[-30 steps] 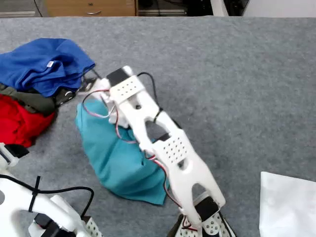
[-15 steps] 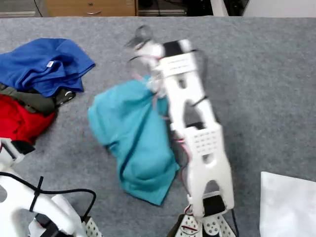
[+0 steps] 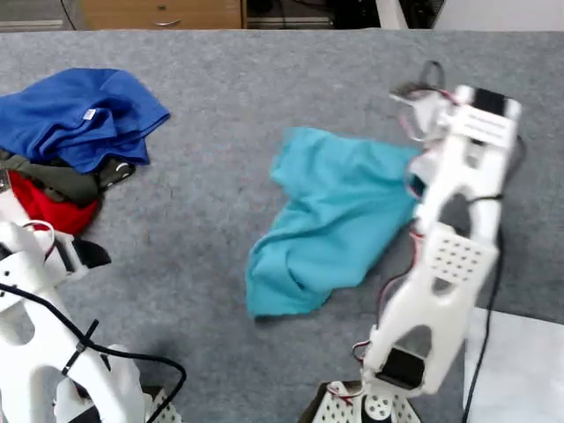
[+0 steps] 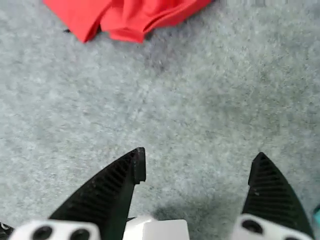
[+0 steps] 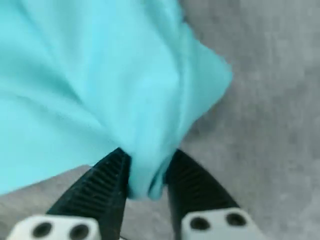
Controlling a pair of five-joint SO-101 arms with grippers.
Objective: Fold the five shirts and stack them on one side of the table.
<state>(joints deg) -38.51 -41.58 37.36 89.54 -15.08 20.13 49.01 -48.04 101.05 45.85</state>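
A teal shirt (image 3: 339,216) lies stretched across the middle of the grey table, and its cloth (image 5: 100,85) hangs from my right gripper (image 5: 146,172), which is shut on one end of it. That gripper (image 3: 414,132) stands at the right, at the shirt's far corner. A pile at the far left holds a blue shirt (image 3: 79,113), a dark olive shirt (image 3: 57,181) and a red shirt (image 3: 48,207). My left gripper (image 4: 197,167) hovers open over bare table near the red shirt (image 4: 125,17), and its arm (image 3: 40,291) sits at the lower left.
A white shirt or cloth (image 3: 520,370) lies at the table's near right corner. Grey felt table (image 3: 264,79) stretches bare at the back. A wooden cabinet (image 3: 163,13) stands beyond the far edge.
My right gripper has dragged the teal shirt from the left-centre across to the right and farther back, spreading it out. The left arm has shifted slightly at the lower left.
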